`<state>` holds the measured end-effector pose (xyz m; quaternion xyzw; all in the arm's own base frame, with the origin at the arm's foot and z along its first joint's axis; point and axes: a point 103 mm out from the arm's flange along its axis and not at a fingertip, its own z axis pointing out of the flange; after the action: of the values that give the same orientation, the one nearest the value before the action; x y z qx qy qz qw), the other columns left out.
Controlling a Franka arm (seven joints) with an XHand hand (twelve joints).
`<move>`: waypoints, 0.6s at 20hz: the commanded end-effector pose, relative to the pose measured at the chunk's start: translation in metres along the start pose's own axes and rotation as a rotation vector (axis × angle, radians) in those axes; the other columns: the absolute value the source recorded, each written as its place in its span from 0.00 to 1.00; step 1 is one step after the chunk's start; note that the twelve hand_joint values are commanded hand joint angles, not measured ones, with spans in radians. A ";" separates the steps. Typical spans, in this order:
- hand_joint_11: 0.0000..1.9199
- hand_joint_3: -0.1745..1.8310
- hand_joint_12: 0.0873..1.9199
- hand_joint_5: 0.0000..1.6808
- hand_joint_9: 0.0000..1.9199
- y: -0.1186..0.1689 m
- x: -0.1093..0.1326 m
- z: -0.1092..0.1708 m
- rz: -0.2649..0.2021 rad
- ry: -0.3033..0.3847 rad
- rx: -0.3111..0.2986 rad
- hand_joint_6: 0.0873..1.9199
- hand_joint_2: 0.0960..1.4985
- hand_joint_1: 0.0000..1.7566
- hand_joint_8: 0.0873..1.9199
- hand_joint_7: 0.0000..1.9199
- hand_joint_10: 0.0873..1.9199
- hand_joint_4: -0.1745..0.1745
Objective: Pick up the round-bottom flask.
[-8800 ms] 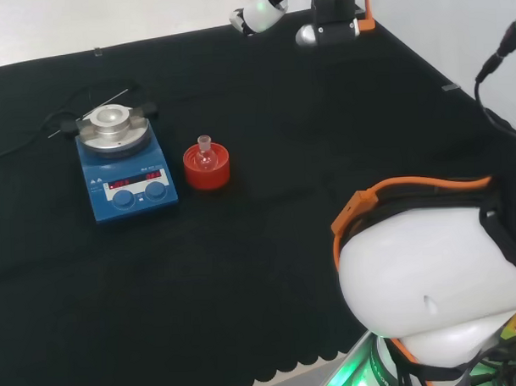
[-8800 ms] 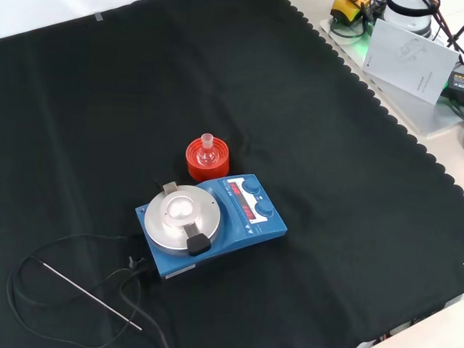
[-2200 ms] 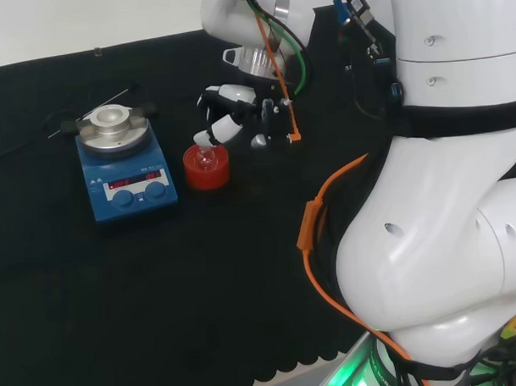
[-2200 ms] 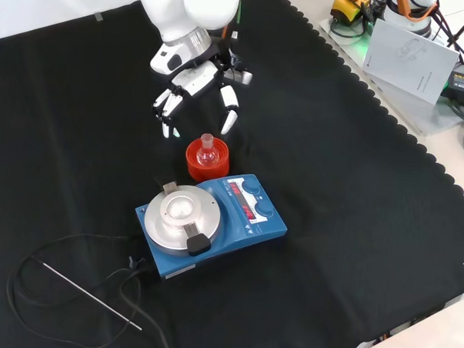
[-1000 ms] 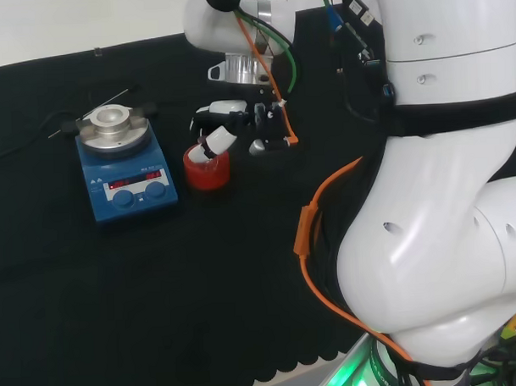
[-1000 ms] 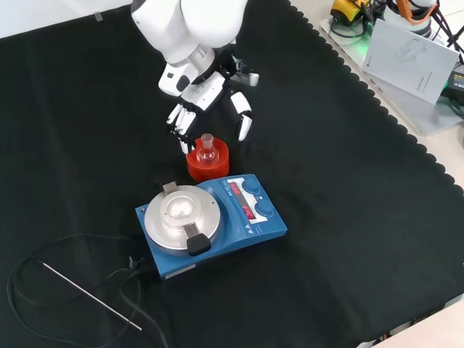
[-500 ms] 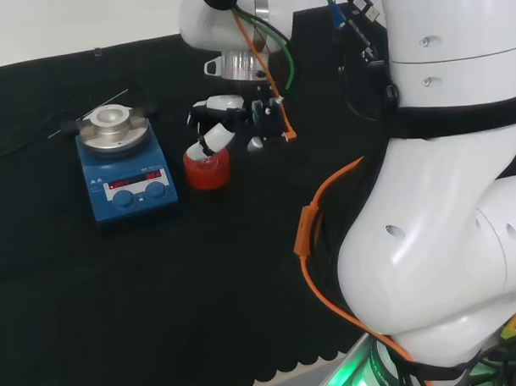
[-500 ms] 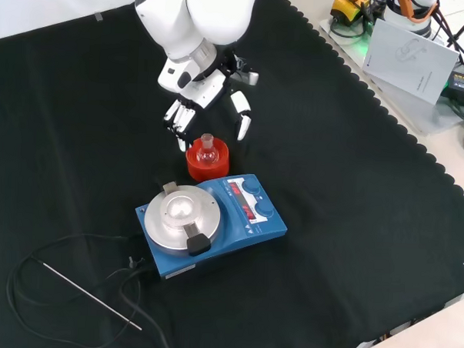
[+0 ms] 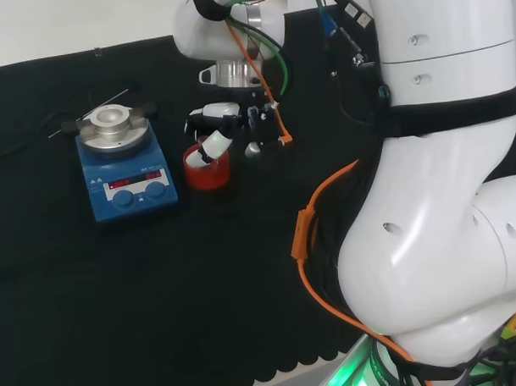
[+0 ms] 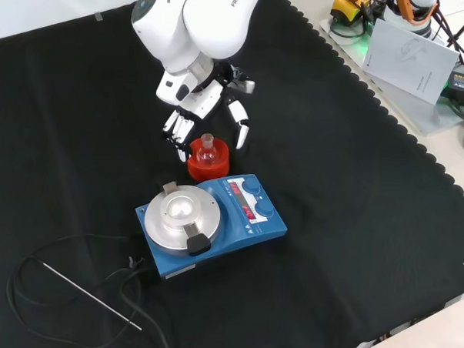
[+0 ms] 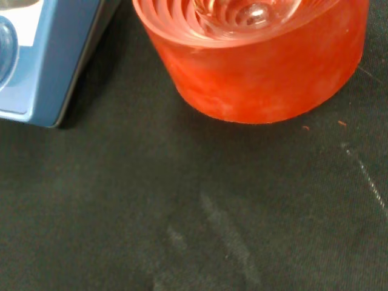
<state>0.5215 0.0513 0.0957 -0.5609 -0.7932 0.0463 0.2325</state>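
i see the robot hand (image 10: 206, 103) spread wide, holding nothing, lowered around the round-bottom flask (image 10: 207, 151) sitting in its red stand (image 10: 208, 162) beside the blue hotplate (image 10: 208, 223).

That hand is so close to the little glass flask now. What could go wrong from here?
The flask only rests in its red ribbed stand, so if the open hand closes off-centre, a finger could tip it. The stand might also lift with the flask or slide on the cloth. The blue stirrer plate sits right beside the stand, so a finger reaching lower could bump it.
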 end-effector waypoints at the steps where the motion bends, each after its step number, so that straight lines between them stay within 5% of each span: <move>1: 0.03 0.48 0.78 0.11 0.19 0.001 -0.009 -0.005 -0.001 -0.032 0.009 0.39 0.25 0.37 0.50 0.17 0.50 0.10; 12: 0.06 0.48 0.78 0.13 0.20 -0.002 -0.018 -0.013 0.006 -0.093 0.011 0.41 0.25 0.37 0.50 0.18 0.50 0.08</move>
<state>0.5296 0.0320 0.1009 -0.5612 -0.7983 0.0712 0.2065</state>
